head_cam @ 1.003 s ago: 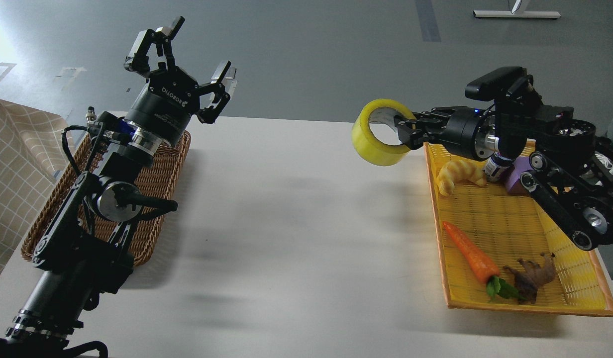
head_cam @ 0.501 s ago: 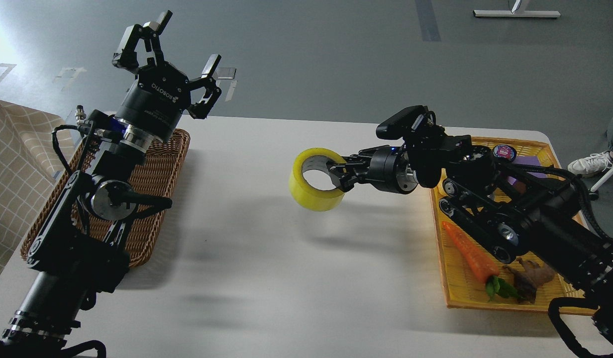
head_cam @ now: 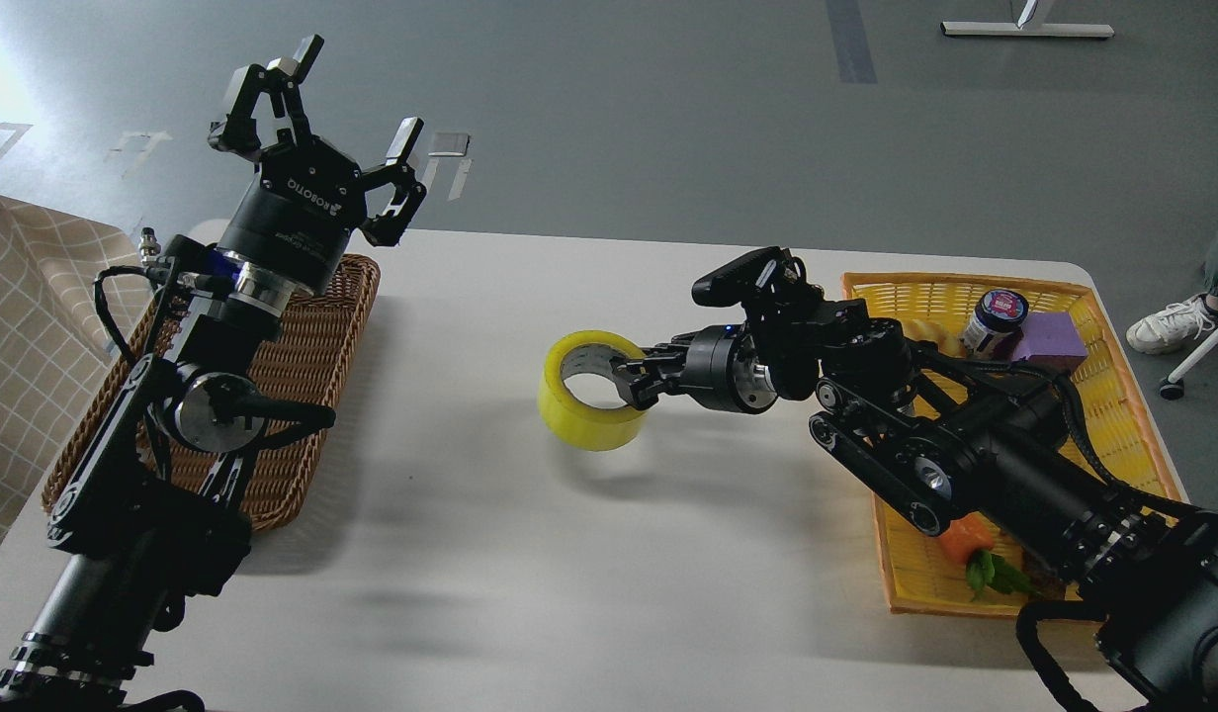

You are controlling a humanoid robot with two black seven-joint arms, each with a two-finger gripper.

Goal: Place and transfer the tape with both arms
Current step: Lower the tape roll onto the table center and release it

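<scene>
The right gripper has carried the tape down from the yellow basket, jaws clamped on its wall. It may touch the bench. The left gripper waits, jaws wide.

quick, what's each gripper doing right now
Left gripper: open, empty, raised above the wicker basket.
Right gripper: closed on the yellow tape roll, held over the middle of the table.
</scene>
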